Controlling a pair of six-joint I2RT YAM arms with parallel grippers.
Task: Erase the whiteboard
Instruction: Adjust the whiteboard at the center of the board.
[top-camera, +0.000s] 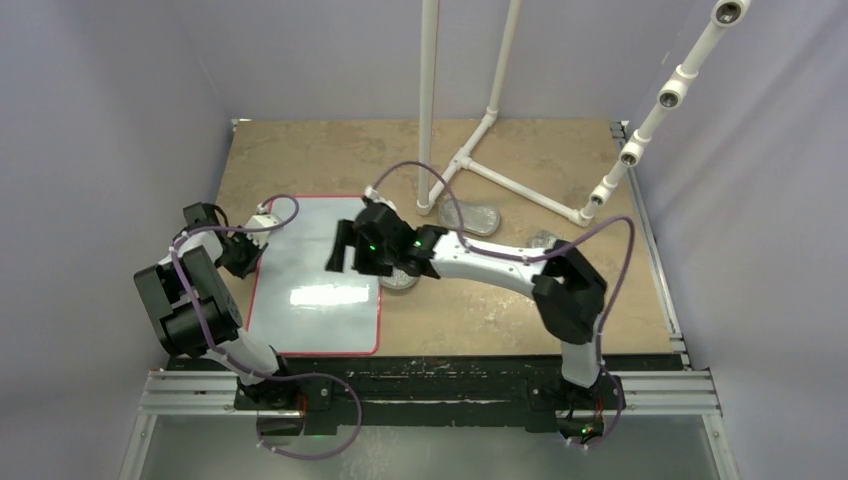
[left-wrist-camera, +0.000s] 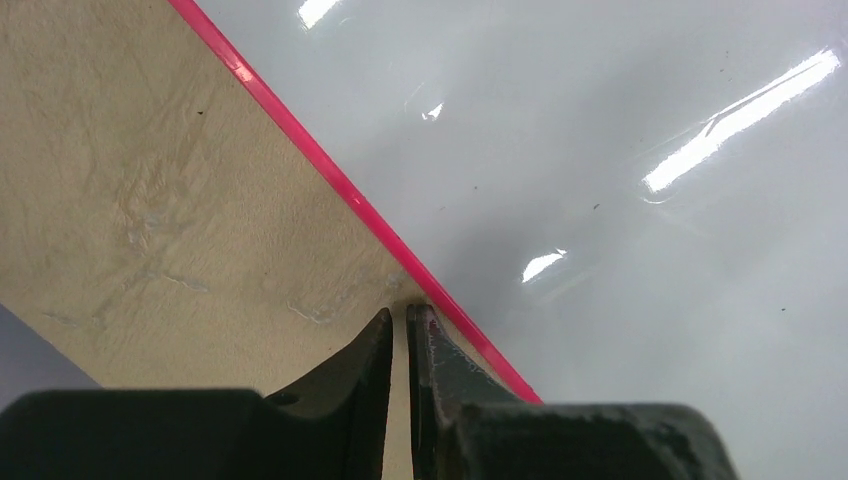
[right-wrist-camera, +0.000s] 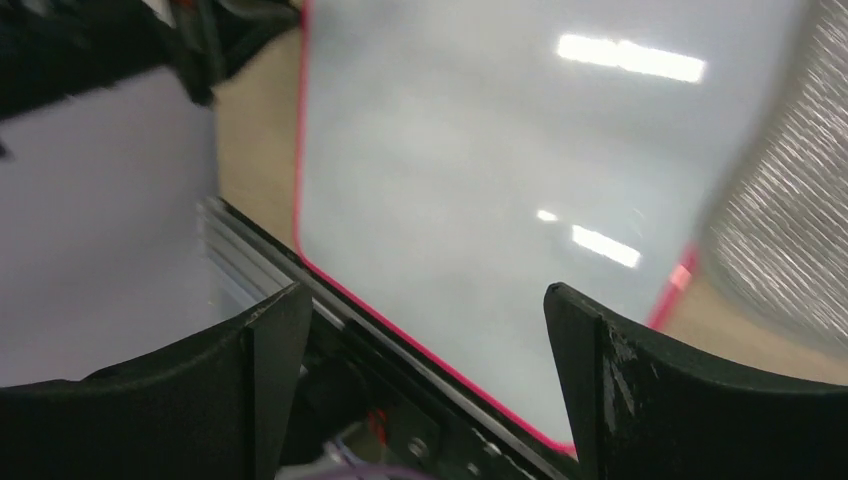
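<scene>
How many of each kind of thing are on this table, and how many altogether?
Robot arms: 2
Whiteboard: 1
Grey oval pads: 2
White pipe frame: 1
Total: 6
Another grey patch behind the right arm is too hidden to count.

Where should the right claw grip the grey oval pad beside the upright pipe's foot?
Probably across its short axis, straight down from above. The grey oval pad lies flat on the table, so a sideways approach finds little edge. Its long axis runs left-right in the top view; the narrow span suits the open right claw. Keep toward its right end, clear of the upright pipe.
</scene>
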